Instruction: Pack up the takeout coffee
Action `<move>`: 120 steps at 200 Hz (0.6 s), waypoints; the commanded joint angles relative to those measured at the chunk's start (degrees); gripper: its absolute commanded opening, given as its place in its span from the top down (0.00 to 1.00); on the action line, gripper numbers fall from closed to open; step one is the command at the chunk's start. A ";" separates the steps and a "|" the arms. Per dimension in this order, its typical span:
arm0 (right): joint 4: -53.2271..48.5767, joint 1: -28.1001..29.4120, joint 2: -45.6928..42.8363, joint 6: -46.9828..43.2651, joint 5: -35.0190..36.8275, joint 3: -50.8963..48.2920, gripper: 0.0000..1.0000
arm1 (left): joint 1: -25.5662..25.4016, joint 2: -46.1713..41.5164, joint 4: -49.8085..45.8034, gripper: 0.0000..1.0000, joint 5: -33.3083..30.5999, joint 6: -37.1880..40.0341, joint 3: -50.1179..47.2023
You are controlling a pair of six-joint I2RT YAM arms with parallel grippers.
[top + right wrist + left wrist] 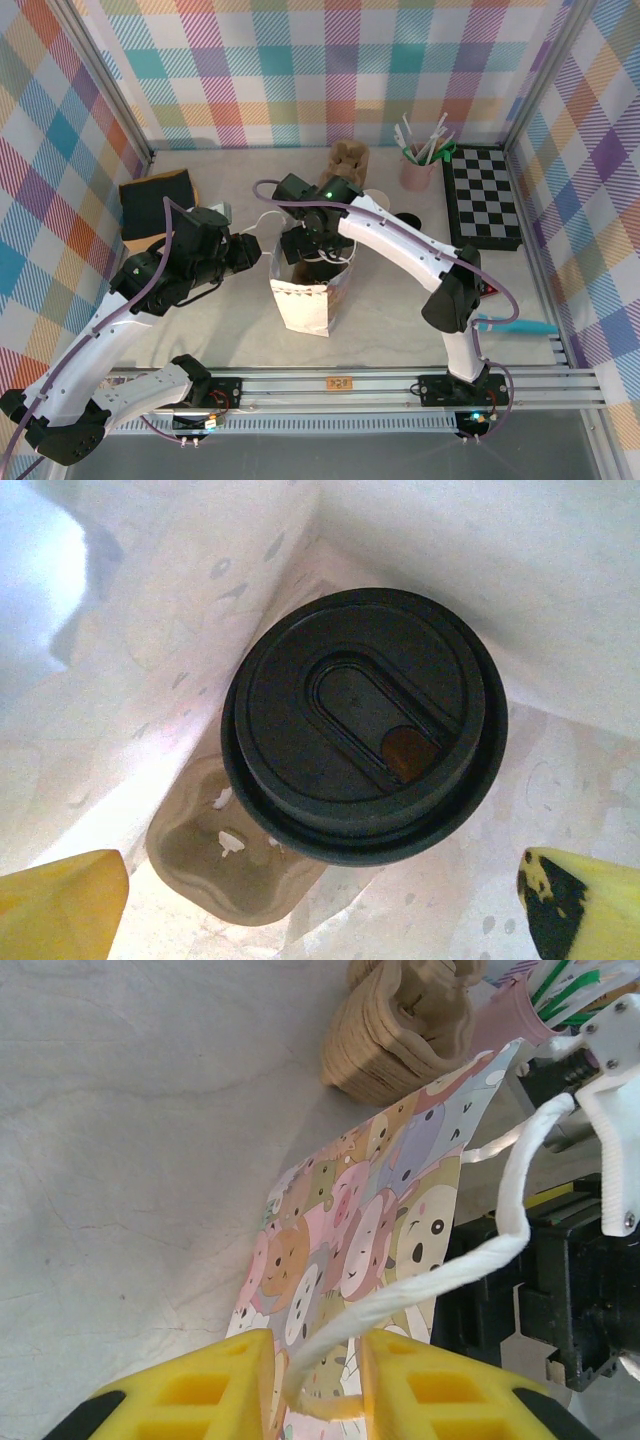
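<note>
The takeout coffee (365,725) shows its round black lid from above. It stands upright in a brown pulp cup carrier (225,865) at the bottom of the white paper bag (305,300). My right gripper (320,905) hangs open just above it inside the bag, one yellow fingertip on each side and nothing held. From overhead the right gripper (315,250) is sunk in the bag's mouth. My left gripper (315,1360) is shut on the bag's white rope handle (450,1270), beside the cartoon-printed bag wall (350,1230). It sits left of the bag (255,245).
A stack of brown pulp carriers (350,158) stands behind the bag. A pink cup of straws (418,168) and a checkerboard (483,195) are at the back right. A loose black lid (408,222) lies near the right arm. A black pad (155,205) lies at the left.
</note>
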 commanded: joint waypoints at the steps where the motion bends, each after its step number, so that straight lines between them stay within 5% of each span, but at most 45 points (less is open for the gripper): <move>1: -2.25 0.17 0.74 -1.33 0.60 2.20 0.00 | 0.36 -0.29 -0.07 0.71 -1.04 0.95 -0.19; 64: -4.96 0.14 1.11 -2.07 0.33 8.63 0.01 | 0.41 0.52 0.11 0.63 -1.63 1.35 -0.11; 120: -7.15 -0.08 -0.15 -1.81 -0.36 10.88 0.00 | 0.41 1.26 0.61 0.39 -2.12 1.73 1.24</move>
